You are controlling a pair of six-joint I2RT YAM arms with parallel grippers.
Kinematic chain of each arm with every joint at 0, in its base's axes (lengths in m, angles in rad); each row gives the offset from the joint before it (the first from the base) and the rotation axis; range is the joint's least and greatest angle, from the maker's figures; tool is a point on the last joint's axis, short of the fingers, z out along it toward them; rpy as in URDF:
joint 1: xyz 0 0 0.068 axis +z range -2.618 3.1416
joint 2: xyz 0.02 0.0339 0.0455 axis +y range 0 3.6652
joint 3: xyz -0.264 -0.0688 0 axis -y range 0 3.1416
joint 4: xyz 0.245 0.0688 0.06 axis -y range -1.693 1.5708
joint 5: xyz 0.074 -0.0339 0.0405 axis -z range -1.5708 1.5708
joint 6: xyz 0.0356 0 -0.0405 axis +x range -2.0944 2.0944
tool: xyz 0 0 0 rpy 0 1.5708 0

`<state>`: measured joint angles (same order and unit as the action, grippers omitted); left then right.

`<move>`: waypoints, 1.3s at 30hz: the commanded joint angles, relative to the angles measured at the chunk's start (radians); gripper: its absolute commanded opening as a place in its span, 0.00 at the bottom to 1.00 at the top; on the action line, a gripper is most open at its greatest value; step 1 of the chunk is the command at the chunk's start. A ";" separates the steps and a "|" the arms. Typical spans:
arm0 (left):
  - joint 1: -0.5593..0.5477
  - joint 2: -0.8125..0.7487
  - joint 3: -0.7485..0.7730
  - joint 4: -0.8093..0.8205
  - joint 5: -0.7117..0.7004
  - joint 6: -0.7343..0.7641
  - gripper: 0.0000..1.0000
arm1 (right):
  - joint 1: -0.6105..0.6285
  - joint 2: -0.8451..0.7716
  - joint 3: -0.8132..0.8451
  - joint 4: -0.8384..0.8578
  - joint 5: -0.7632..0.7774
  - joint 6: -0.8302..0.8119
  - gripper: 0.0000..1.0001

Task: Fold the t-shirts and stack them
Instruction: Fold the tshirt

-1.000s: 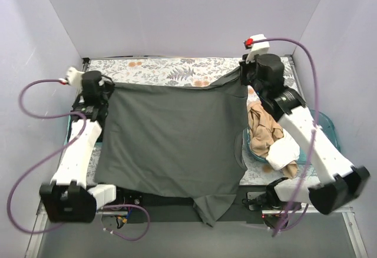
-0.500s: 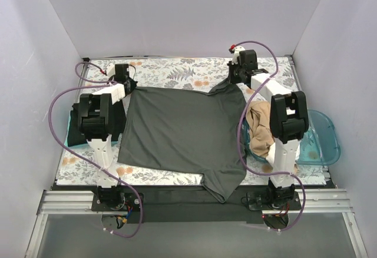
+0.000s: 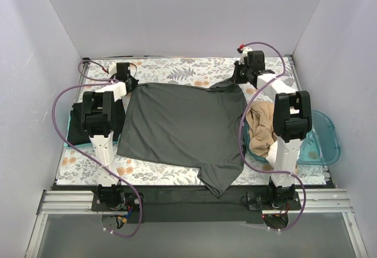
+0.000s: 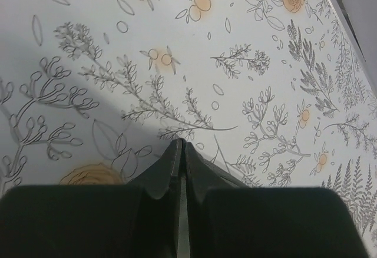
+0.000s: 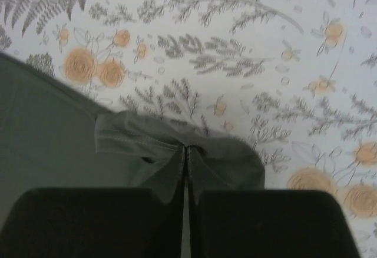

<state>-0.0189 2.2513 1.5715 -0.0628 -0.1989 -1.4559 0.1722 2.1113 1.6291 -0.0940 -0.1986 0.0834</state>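
The dark grey t-shirt lies spread flat on the floral table covering, its lower end reaching the near edge. My left gripper is shut on its far left corner, and the left wrist view shows the fingertips pinching a point of dark fabric. My right gripper is shut on the far right corner, and the right wrist view shows it clamped on a bunched stitched hem of the shirt. The tan t-shirt lies crumpled in the tub on the right. A black cloth lies at the left edge. No white shirt is clearly seen.
The translucent teal tub stands at the right edge, partly under my right arm. Both arms reach along the table's sides towards the far edge. The floral covering shows along the far edge, close to the back wall.
Both arms have gone from raised and bent to stretched out low towards the far edge. The dark grey shirt has come down with them and now lies flat.
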 commanded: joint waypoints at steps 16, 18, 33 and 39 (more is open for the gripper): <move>0.002 -0.475 -0.436 -0.031 -0.092 -0.032 0.00 | 0.026 -0.609 -0.655 0.004 -0.141 0.096 0.01; 0.000 -0.504 -0.465 -0.037 -0.102 -0.032 0.00 | 0.029 -0.674 -0.702 -0.006 -0.125 0.116 0.01; 0.007 -0.593 -0.544 -0.100 -0.128 -0.020 0.00 | 0.127 -0.978 -0.916 -0.116 -0.006 0.265 0.01; 0.007 -0.613 -0.565 -0.193 -0.166 -0.047 0.00 | 0.205 -1.068 -1.051 -0.113 0.085 0.354 0.12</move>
<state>-0.0185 1.7004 1.0210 -0.1864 -0.3107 -1.4906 0.3321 1.0904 0.6254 -0.1936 -0.1799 0.3683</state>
